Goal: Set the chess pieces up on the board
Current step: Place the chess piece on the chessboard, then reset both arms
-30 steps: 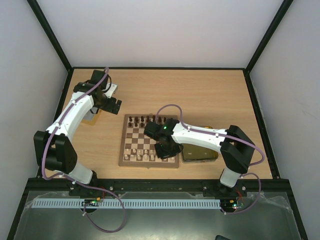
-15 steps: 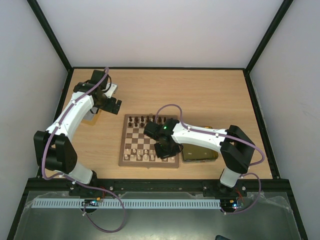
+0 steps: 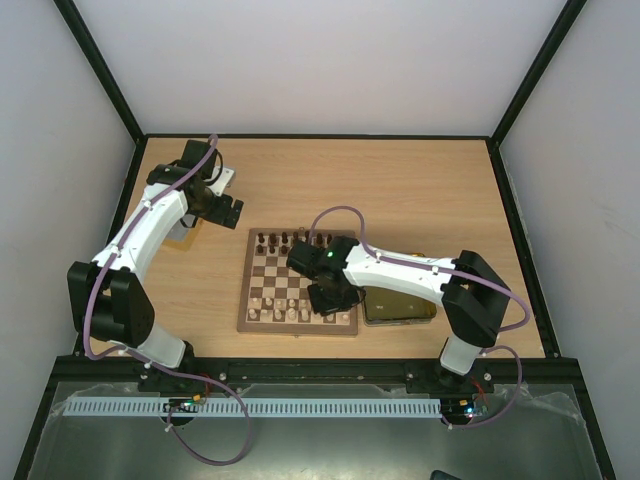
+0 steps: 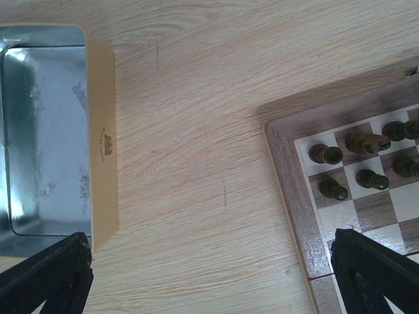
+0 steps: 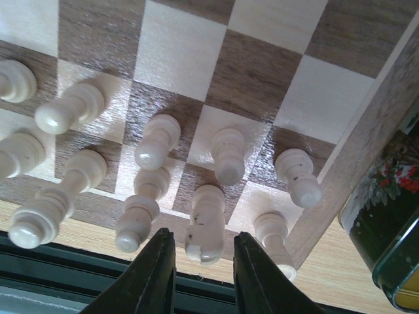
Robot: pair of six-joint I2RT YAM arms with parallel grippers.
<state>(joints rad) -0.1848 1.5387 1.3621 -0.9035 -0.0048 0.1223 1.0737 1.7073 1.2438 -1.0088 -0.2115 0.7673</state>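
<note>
1. from above: finds the left claw (image 3: pixel 228 212) out past the far left corner of the board (image 3: pixel 243 300), over the worktop (image 3: pixel 420 190), with a metal tray (image 3: pixel 185 236) on its left. cannot tell its opening from here. finds the right claw (image 3: pixel 330 300) low over the board's near right corner, a gold tin (image 3: pixel 400 308) just to its right. shows dark pieces (image 3: pixel 285 240) ranked well beyond that claw and cream pieces (image 3: pixel 272 312) under it and to its left.
2. left wrist: shows the left claw spread wide, nothing between the fingers (image 4: pixel 52 275), only worktop below. puts the tray at its left and the board's corner, with dark pieces on it, at its right. reads as parked aside, probably to leave the board to the other arm.
3. right wrist: shows the right claw narrowed around one upright cream piece (image 5: pixel 206 226) in the row nearest the board's edge, one finger on each side. leaves thin gaps visible, so probably not pinching. looks centred on its square and in line with its neighbours. cannot say whether closing or letting go.
</note>
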